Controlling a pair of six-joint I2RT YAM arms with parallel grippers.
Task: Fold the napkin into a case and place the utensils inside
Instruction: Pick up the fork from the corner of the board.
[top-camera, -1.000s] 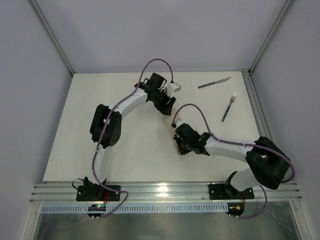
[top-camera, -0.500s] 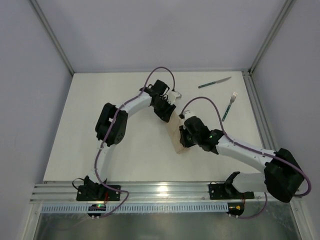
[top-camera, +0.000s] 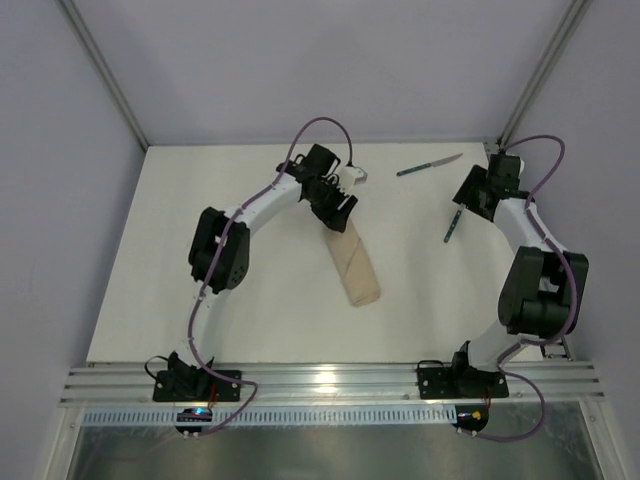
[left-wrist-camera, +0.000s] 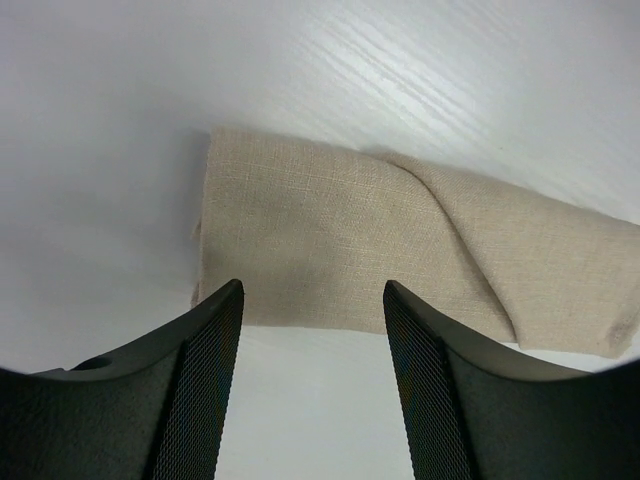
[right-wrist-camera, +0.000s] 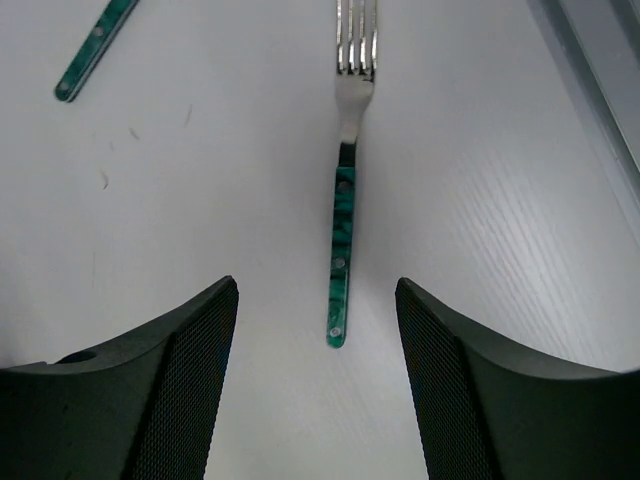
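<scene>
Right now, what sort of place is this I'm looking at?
Most likely a robotics lab test cell, not a dining room: a white table boxed in by plain grey panels, an aluminium rail carrying the left arm and right arm, and a folded napkin, fork and knife laid out.

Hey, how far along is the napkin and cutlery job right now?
Done: the napkin lies folded into a narrow case. In hand: the right tool hangs open over the fork, nothing gripped. To do: fork and knife both lie outside it.
</scene>
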